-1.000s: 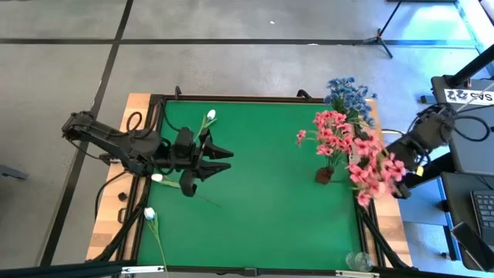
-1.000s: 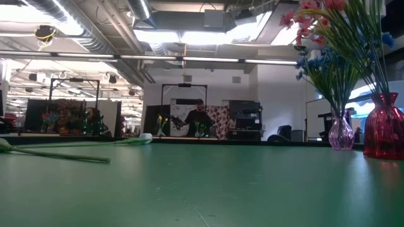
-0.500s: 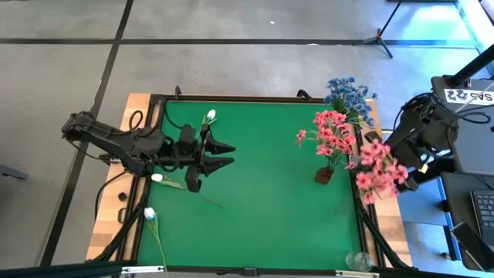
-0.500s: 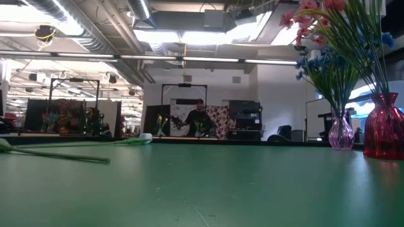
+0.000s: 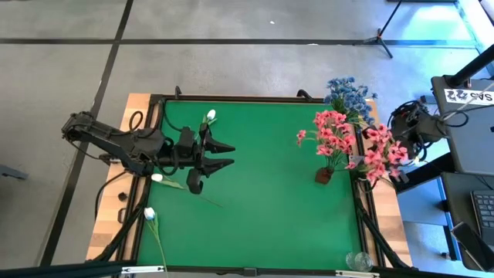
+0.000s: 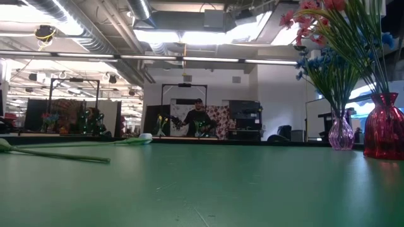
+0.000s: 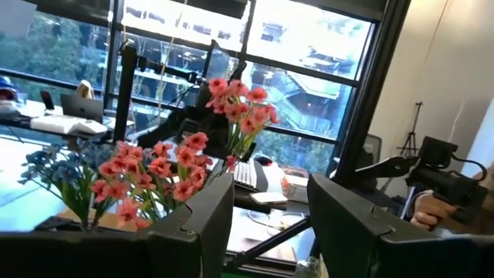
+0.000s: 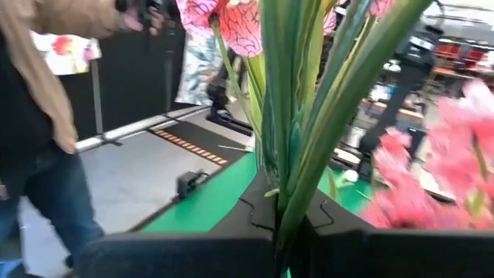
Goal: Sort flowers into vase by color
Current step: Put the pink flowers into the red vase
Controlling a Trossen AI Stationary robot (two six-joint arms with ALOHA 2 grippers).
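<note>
Pink flowers [image 5: 380,158], a spray of blossoms on green stems [image 8: 297,123], are clamped in the right gripper [image 8: 285,224], held at the right edge of the high view, over the table's rim. Just left of them, more pink blossoms fill a red vase [image 6: 383,126], with blue flowers [image 5: 349,94] above toward the upper right. Three white buds [image 5: 211,115] lie on the green table [image 5: 270,185] at the left, around the left gripper [image 5: 224,154], whose fingers stand apart.
</note>
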